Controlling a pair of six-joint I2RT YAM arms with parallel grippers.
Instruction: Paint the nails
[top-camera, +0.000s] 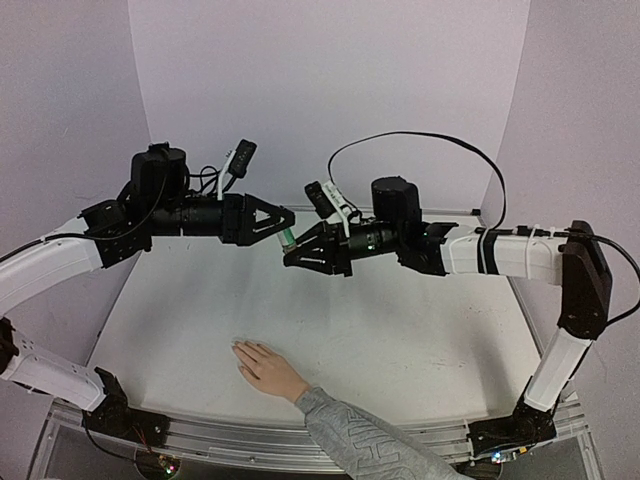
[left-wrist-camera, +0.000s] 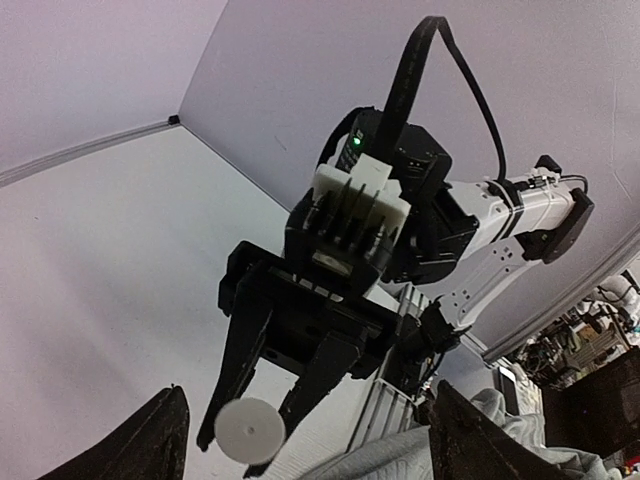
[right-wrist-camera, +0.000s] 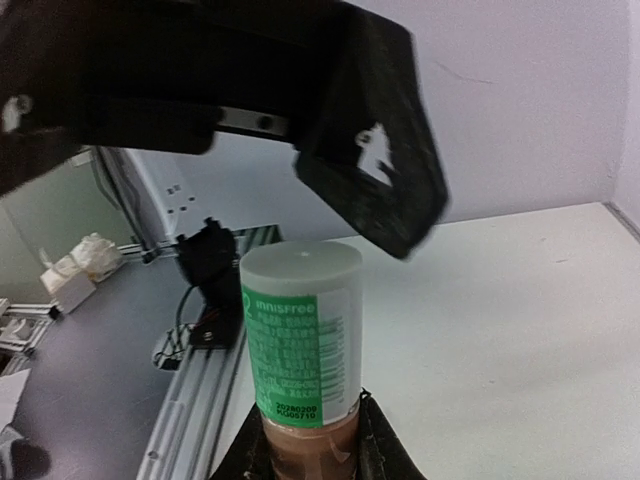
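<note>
Top external: both arms meet in mid-air over the far half of the table (top-camera: 420, 330). The right gripper (top-camera: 292, 250) pinches a small white-and-green bottle (top-camera: 287, 239) by its brownish lower body, cap (right-wrist-camera: 300, 268) aimed at the left arm.

The left gripper (top-camera: 285, 225) sits right at the cap end with its fingers (left-wrist-camera: 150, 440) spread wide to either side of it, not gripping anything. The cap is on and no brush is showing, so I'd say painting hasn't started.

Key relation: the person's hand (top-camera: 262, 366) lies flat, palm down, on the table, below the grippers and toward the near edge, well apart from both.
- Long axis is diagonal: grey patterned sleeve (top-camera: 365, 445) at near-right, fingertips pointing far-left.
- The nails (top-camera: 240, 349) are at that far-left end, too small to make out one by one.
- The hand sits slightly left of centre, so the left arm looks marginally nearer. It's close to even.

My read is that whichever arm ends up with the brush has to come down and toward the near edge.

Surface is a plain white tabletop, flat, with only the hand on it as far as I can see. Pale walls (top-camera: 330, 80) enclose the back and both sides.
</note>
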